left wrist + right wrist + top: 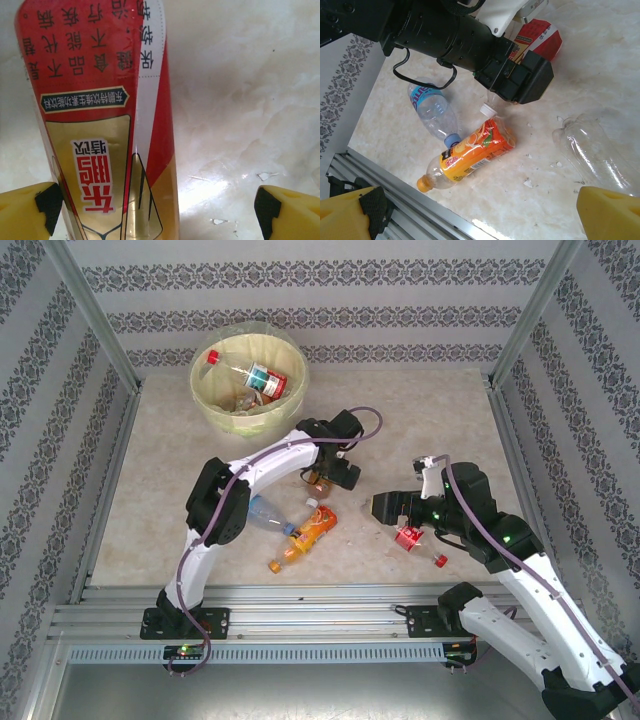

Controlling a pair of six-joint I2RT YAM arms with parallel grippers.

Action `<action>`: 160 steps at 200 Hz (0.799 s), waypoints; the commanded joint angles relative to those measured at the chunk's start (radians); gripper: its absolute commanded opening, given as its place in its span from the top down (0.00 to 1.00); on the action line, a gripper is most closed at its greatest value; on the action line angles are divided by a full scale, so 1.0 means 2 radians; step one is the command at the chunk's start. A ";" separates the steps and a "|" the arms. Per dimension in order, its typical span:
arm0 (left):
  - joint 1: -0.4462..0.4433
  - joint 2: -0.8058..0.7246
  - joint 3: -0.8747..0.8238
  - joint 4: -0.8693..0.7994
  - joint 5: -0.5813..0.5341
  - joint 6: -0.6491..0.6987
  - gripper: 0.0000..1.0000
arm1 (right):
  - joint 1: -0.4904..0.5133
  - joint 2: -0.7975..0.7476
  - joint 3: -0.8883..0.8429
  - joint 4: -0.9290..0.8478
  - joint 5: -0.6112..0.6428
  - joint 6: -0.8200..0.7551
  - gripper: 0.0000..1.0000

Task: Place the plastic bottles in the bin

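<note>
Slip risk at lower left: red-labelled bottle [100, 125] off-centre inside spread left gripper [157, 210], likely nudged aside on closing; right gripper [487, 215] spread, empty.

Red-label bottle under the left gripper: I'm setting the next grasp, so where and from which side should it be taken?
Take the labelled body of the bottle across its width, from above. It lies on the table lengthwise between the fingers of the open left gripper, nearer one pad, so centring first would probably help.
</note>
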 commanded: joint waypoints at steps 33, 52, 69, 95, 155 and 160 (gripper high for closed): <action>0.013 0.017 0.012 -0.024 -0.003 -0.006 0.04 | -0.006 0.013 0.006 0.009 -0.011 0.004 0.02; 0.014 0.019 0.008 -0.019 0.001 -0.007 0.05 | -0.006 0.017 0.007 0.011 -0.013 0.005 0.02; 0.018 0.023 0.005 -0.017 0.007 -0.008 0.08 | -0.006 0.017 0.007 0.014 -0.014 0.005 0.02; 0.024 0.030 0.002 -0.014 0.017 -0.010 0.13 | -0.006 0.019 0.010 0.013 -0.015 0.005 0.02; 0.032 0.047 0.021 -0.028 0.030 -0.008 0.16 | -0.007 0.023 0.010 0.014 -0.016 0.003 0.02; 0.032 0.049 0.022 -0.029 0.032 -0.008 0.17 | -0.008 0.022 0.010 0.013 -0.015 0.003 0.02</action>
